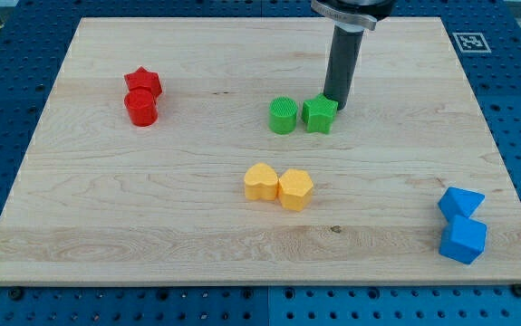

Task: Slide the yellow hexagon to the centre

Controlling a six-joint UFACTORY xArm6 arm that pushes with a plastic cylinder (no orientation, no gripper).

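The yellow hexagon (295, 188) lies a little below the board's middle, touching a yellow heart (260, 181) on its left. My tip (334, 102) is near the view's top centre, right behind and touching or nearly touching a green star (320, 114). A green cylinder (283, 115) stands just left of the star. The tip is well above the yellow hexagon, with the green blocks between them.
A red star (143, 81) and a red cylinder (140, 108) sit together at the upper left. Two blue blocks (462, 224) sit together at the lower right near the wooden board's edge (260, 282). A marker tag (470, 42) is at the top right corner.
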